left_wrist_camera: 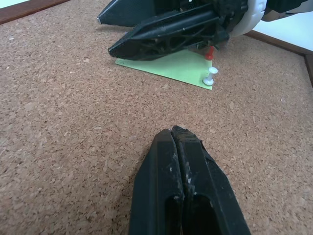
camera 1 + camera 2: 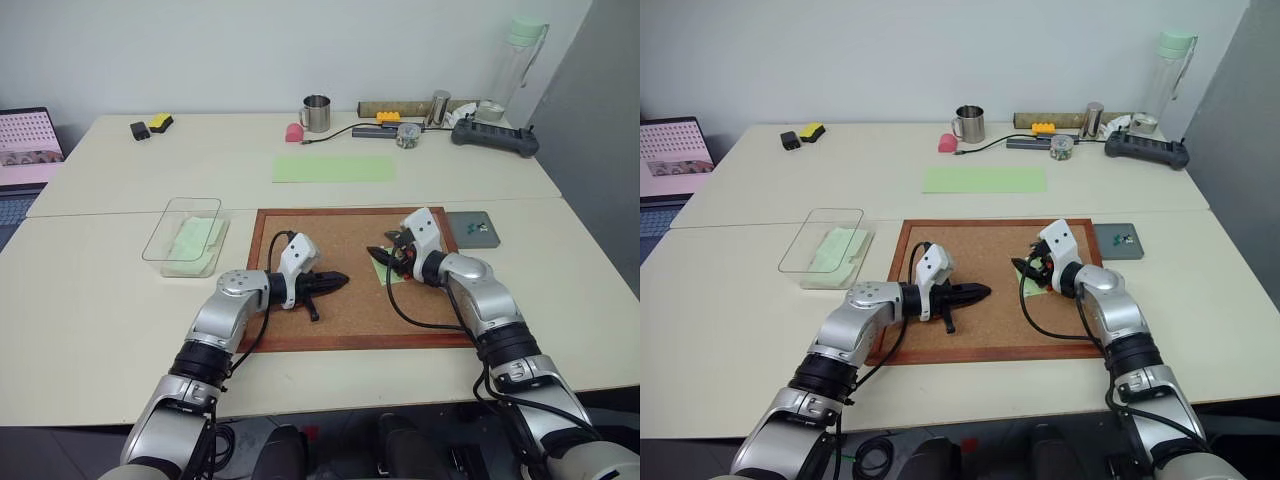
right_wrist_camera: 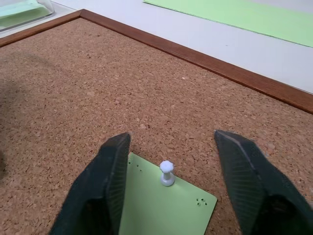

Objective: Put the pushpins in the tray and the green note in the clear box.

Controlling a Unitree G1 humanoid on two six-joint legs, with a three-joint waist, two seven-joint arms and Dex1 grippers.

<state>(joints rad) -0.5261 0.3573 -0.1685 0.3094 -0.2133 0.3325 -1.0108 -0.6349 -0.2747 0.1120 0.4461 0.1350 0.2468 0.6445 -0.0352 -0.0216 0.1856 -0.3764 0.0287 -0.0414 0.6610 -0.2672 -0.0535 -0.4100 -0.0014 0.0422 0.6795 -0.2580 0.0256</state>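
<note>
Nearest to us, the left gripper [image 2: 335, 282] lies low over the cork board [image 2: 330, 320], fingers pressed together and holding nothing. We find the green note [image 3: 161, 205] on the right part of that board, fixed by a white pushpin [image 3: 167, 173] standing upright near one of its corners. We also note a red pushpin [image 1: 210, 53] beside the white one, partly hidden behind the right gripper [image 2: 385, 255]. That gripper stands with its fingers apart, one on each side of the white pushpin and clear of it; it grasps nothing.

Just past the board's right edge, the tray [image 2: 470, 228] sits on the table [image 2: 100, 290]; small specks lie in it, too small for us to identify. Left of the board sits the clear box [image 2: 186, 234] with a pale-green sheet inside. Further back we record a long green sheet [image 2: 334, 168], a metal mug [image 2: 316, 113] and a power strip [image 2: 494, 137].
</note>
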